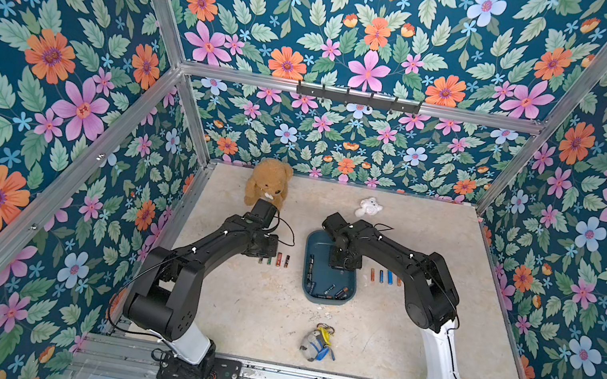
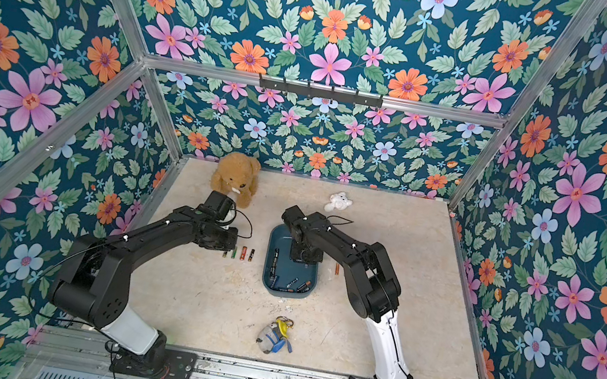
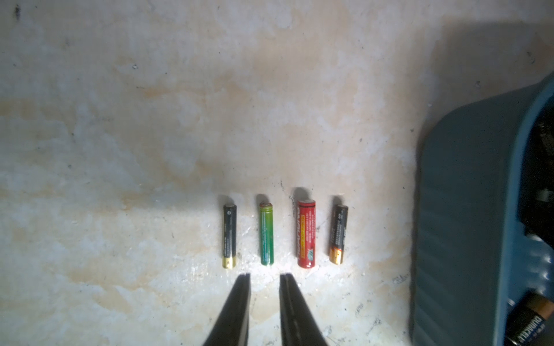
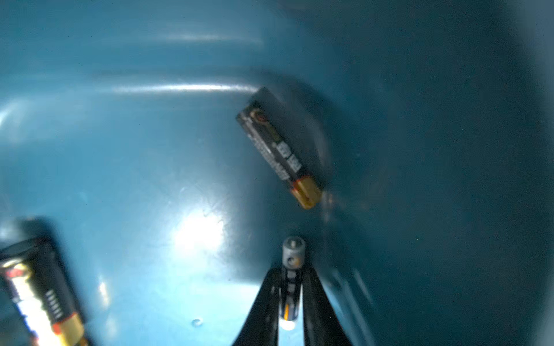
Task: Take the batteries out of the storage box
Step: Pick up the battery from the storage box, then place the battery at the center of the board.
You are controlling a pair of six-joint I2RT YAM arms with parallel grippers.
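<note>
By box wall (image 4: 419, 149), right tool (image 4: 289, 274) clamping battery (image 4: 293, 248)

Pictured from above, my left arm (image 1: 208, 243) and right arm (image 1: 388, 252): matte black jointed links rising from white lower segments, thin black cables pinned by white ties, black screw-dotted base plates (image 1: 225, 373); my left hand (image 3: 263, 275) and right hand (image 4: 290, 271) end in slim black tapering fingers
</note>
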